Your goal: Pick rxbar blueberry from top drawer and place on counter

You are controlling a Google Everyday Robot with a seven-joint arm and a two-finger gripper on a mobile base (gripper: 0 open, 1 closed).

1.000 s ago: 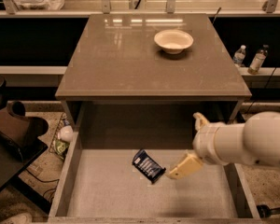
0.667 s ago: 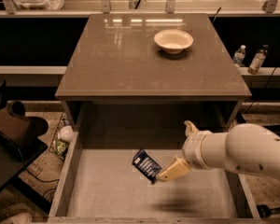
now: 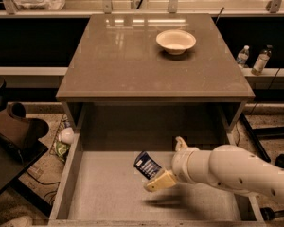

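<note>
The rxbar blueberry point(image 3: 146, 165), dark blue with a white label patch, lies at a slant on the pale floor of the open top drawer point(image 3: 104, 193), near its middle. My gripper point(image 3: 170, 162) reaches in from the right on a thick white arm and sits just right of the bar. Its fingers stand apart: one tan fingertip point(image 3: 160, 181) is at the bar's near right end, the other point(image 3: 180, 143) points toward the drawer's back. I cannot tell whether the lower fingertip touches the bar. The counter point(image 3: 132, 65) spreads above the drawer.
A white bowl point(image 3: 176, 41) stands at the counter's back right. Two bottles point(image 3: 253, 59) stand on a ledge at the right. A dark chair point(image 3: 16, 131) and floor clutter are at the left. The drawer's side walls point(image 3: 68, 183) are low.
My gripper has moved left and lower into the drawer, still right beside the bar. The bar has stayed in place.
</note>
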